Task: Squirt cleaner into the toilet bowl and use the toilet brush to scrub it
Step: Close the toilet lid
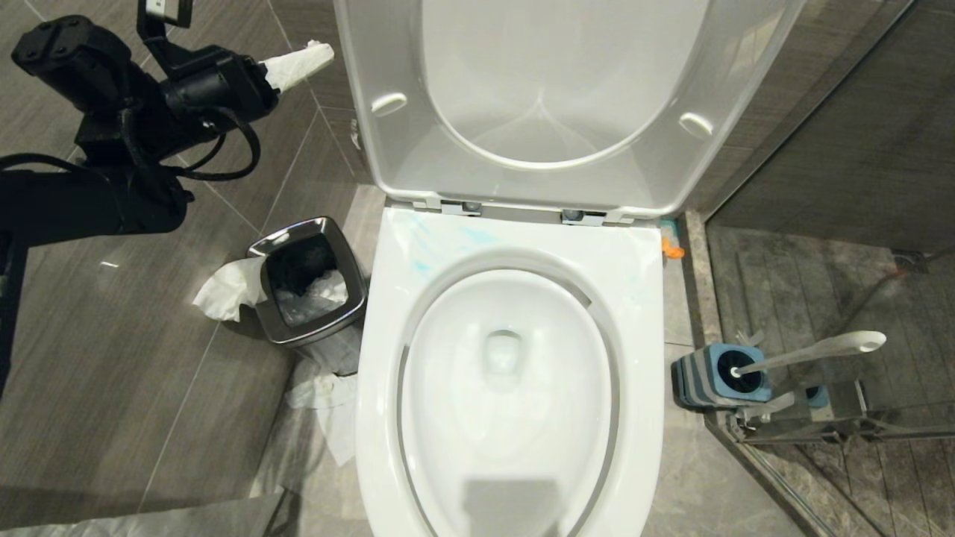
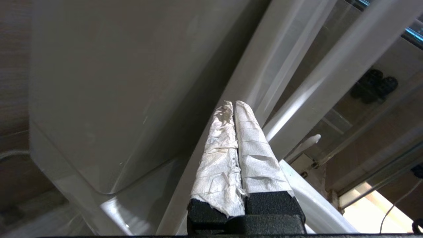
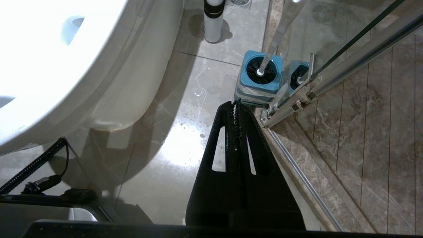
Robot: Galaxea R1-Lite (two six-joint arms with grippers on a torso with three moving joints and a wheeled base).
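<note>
I have the left claw (image 1: 317,54) raised at the toilet's left, beside the upright lid (image 1: 552,89), its paper-wrapped fingers (image 2: 228,145) pressed together on nothing; I judge the wrap is there to keep the pads clean or add grip; the right claw (image 3: 235,109) hangs low by the shower door track, fingers closed and empty, just short of the brush holder (image 3: 261,77). Seat and lid stand up so the bowl (image 1: 515,373) lies open to me, with faint blue streaks on its rim near the hinges and only water in the sump; no scrubbing looks under way. The brush (image 1: 821,349) sits head-down in its blue holder on the floor to the bowl's right, handle leaning outward for an easy take; the cleaner (image 3: 213,19) stands on the floor behind it, close to the toilet base. The steel bin (image 1: 310,291) at the left holds crumpled tissue, with more spilling over its edge onto the floor.
</note>
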